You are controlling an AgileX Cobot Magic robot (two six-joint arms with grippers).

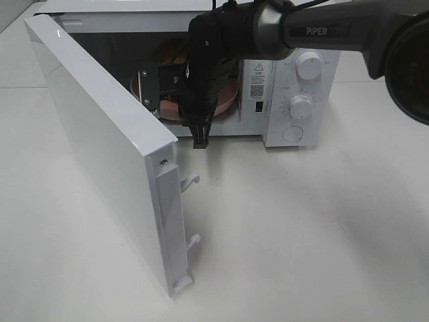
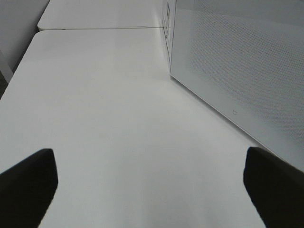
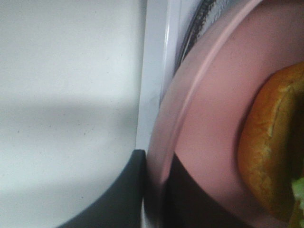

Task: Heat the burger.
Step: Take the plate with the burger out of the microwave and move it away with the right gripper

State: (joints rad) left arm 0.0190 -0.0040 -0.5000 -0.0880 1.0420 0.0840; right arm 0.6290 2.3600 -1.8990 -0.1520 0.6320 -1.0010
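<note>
Burger: on pink plate, just inward of right gripper.
Right gripper: apparently clamped on plate rim.
Left gripper: apart, empty.

A robot test bench or laboratory is suggested rather than a home kitchen. A white microwave oven is placed alone on a plain white table, with its door swung open. A black robot arm marked "PiPER" is seen above it. No kitchen furniture is shown around.
</note>
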